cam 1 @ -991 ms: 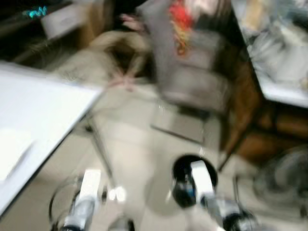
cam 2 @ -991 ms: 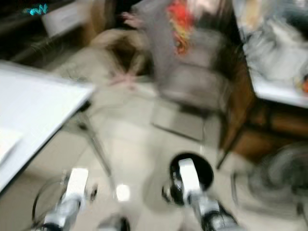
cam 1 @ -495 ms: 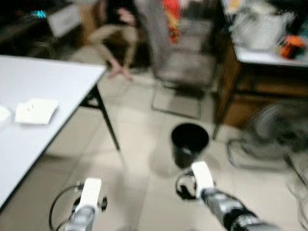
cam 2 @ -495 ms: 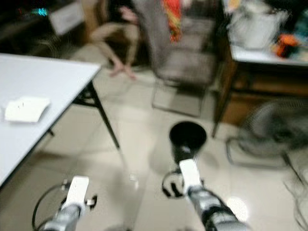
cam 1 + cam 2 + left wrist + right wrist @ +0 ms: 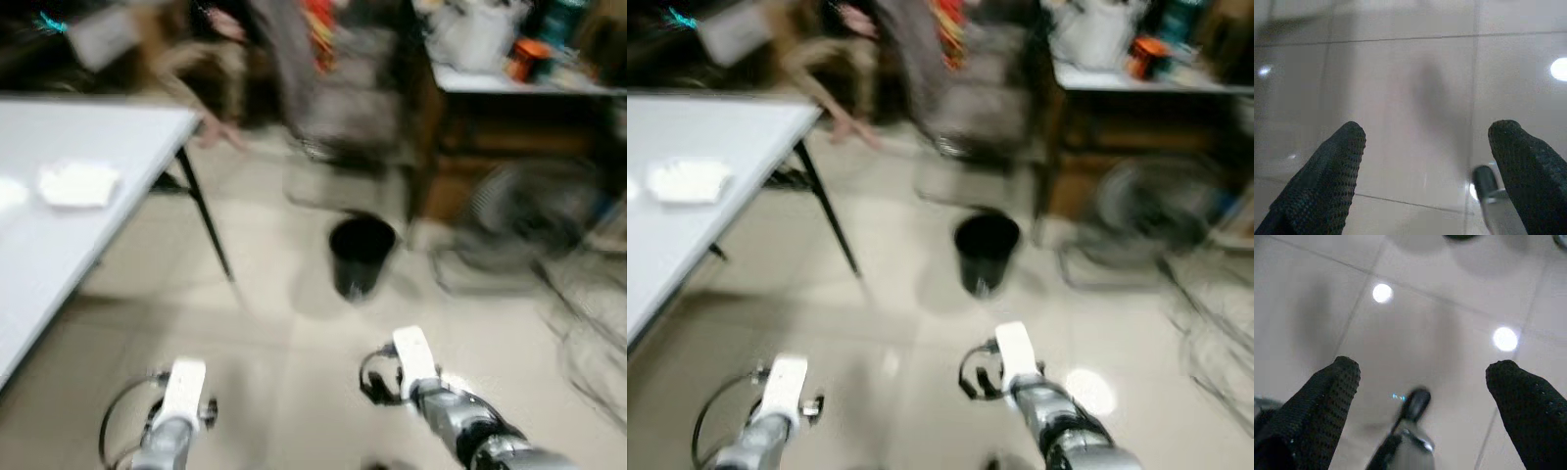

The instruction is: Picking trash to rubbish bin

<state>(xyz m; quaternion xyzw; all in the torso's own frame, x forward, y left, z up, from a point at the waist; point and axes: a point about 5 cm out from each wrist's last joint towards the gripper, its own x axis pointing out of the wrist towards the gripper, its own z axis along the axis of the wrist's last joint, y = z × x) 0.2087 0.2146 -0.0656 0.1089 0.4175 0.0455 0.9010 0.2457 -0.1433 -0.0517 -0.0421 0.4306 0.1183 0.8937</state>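
Left eye view is blurred, but the main things can be made out. A black bin (image 5: 361,255) stands on the pale tiled floor (image 5: 284,343), in the middle of the room, well apart from both arms. To the robot's left is a white counter (image 5: 59,245) with black legs, and on it lies a crumpled white paper (image 5: 78,184), near the far edge. Behind the bin there is a grey chair (image 5: 338,98) with something red on it, and to the right a fan (image 5: 519,220) on the floor under a second counter (image 5: 509,83) full of small things.

The left tool (image 5: 1425,161) hangs high over the floor; its two black fingers (image 5: 1327,171) are spread wide with nothing between them. The right tool (image 5: 1420,387) is also high over the tiles, with its fingers apart and holding nothing.
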